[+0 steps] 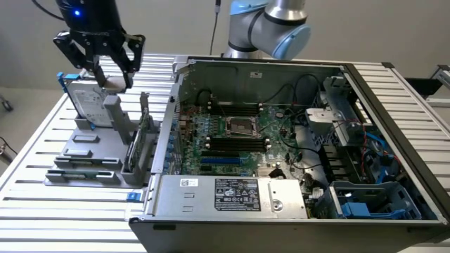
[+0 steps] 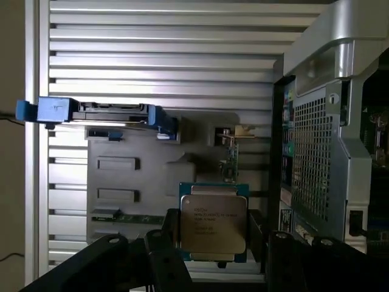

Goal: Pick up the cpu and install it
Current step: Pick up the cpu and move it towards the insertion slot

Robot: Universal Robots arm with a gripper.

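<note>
One end effector (image 1: 116, 83), black, hangs over a grey holder (image 1: 84, 158) on the slatted counter (image 1: 42, 211), at the holder's end away from the exterior camera. The cpu (image 2: 213, 222) sits squarely within the end effector's span. In the wrist view the chip faces the camera flat, showing a silver-grey lid with small print and a green board edge on two sides. The end effector pinches the cpu. The chip hangs clear of the holder.

Just beside the end effector, a little below it and toward the exterior view's left, the hard drive (image 1: 90, 103) stands on edge in the holder, with a blue frame at its top. Below the end effector and toward the exterior view's right, a green card (image 1: 144, 132) stands upright in the holder, between the end effector and the open case (image 1: 365, 89). Inside the case, well apart from the end effector, the socket (image 1: 241, 126) lies on the motherboard, metal-framed with a dark centre. A silver power supply (image 1: 232, 195) runs along the case wall nearest the exterior camera. The arm (image 1: 271, 26), blue and silver, rises behind the case.
</note>
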